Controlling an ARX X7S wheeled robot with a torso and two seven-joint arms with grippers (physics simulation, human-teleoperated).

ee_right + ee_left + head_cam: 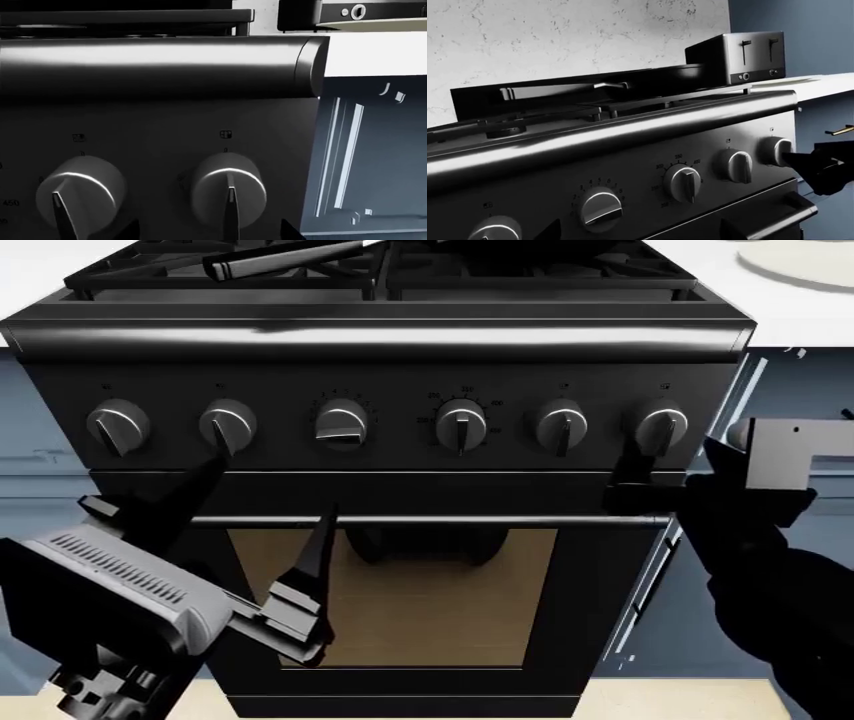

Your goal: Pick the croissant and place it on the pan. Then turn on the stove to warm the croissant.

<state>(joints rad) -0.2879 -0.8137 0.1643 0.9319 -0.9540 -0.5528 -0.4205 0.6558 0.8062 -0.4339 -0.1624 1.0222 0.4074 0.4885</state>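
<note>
Right claw [638,488] was up at the far-right knob [662,427] of the stove [400,345], and from the head view its dark tips sat just beneath that knob, touching or close to it. Whether they were spread or pinching the knob, I could not tell; the tips merged with the black front panel. Left claw [260,540] hung lower, in front of the oven door [427,590], fingers spread wide and holding nothing, one tip reaching up towards the second knob from the left [227,426].

Up on the grates the pan [677,74] sat at the back, its long handle [560,91] pointing across the burners, with the toaster [747,57] behind on the white worktop [820,85]. The croissant was not visible in any view; the pan's wall hid the inside, so it may well have been in there already.

That knob looked rigid, smooth and shiny, so rather slippery. My call: squeeze across its raised centre ridge, both tips flat on the ridge sides, then twist.
</note>
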